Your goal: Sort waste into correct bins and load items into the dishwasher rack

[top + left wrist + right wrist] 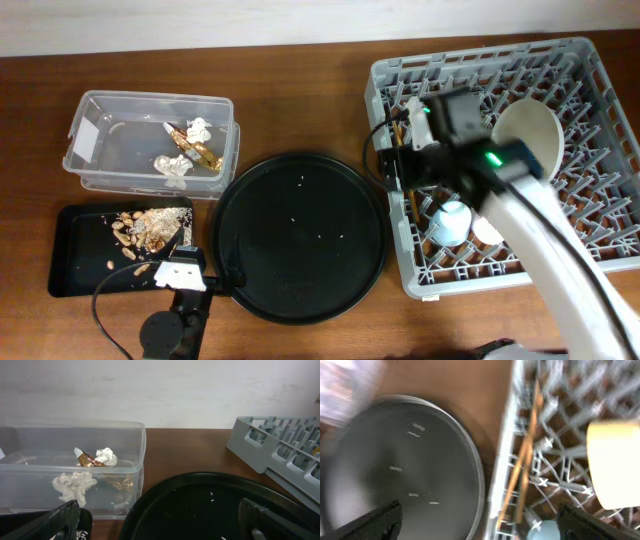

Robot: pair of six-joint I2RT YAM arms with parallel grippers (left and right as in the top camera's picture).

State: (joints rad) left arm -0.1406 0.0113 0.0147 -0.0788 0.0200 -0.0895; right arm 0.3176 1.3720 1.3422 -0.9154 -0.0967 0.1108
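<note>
Wooden tabletop runs under a white wall, and we start at our right gripper (479, 509). Its fingers stand wide apart with nothing between them, over the left edge of the rack (480, 62). Just inside that edge the chopsticks (525, 460) lie lengthwise among the pegs, so we judge this load is placed and the job now is a clean exit. We should rise straight up, keeping both fingers clear of pegs and sticks so nothing gets flicked out. To the right sit the yellow bowl (615, 465) and a pale blue cup (545, 530). Left of the rack lies the round tray (300, 230), bearing only specks. At lower left our left gripper (160, 517) is also spread and empty, facing the tub (120, 435) that holds tissue (75, 485) and a wrapper (90, 461).
</note>
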